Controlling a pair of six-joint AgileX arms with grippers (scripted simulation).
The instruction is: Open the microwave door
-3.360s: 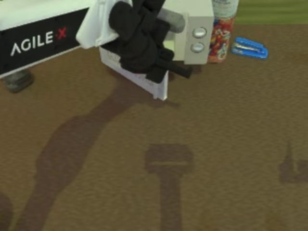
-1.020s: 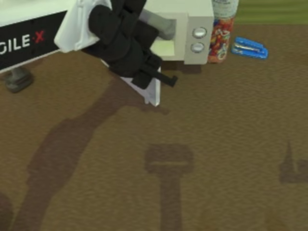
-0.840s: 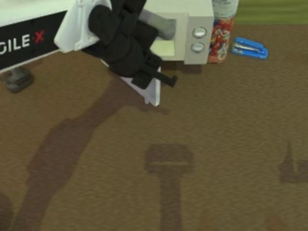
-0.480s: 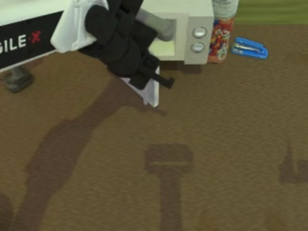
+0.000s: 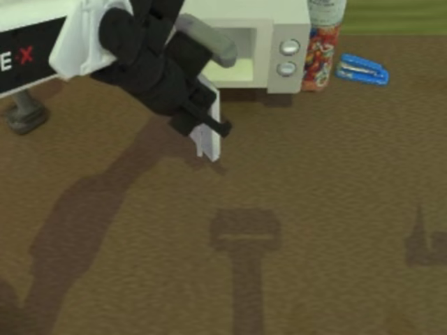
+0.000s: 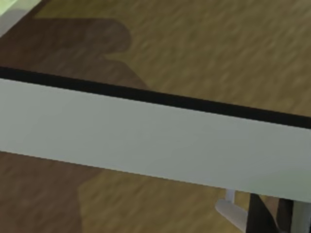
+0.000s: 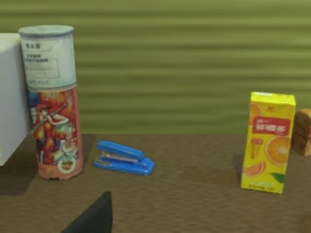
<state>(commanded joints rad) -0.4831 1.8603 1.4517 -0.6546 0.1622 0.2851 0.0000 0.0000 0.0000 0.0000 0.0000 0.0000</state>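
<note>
Microwave (image 5: 272, 42) far centre; microwave door (image 5: 209, 132) swung wide, edge-on. Left gripper (image 5: 209, 124) at door's free edge, finger state cannot tell. Door rigid, light, hinged: pull free edge.

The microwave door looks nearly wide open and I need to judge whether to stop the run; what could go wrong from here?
1. The left gripper is at the free edge of the microwave door; its grip is hidden, so it might slip off.
2. Pulling past the hinge limit could drag the microwave.
3. A dragged microwave might topple the tall canister standing against its side.
</note>
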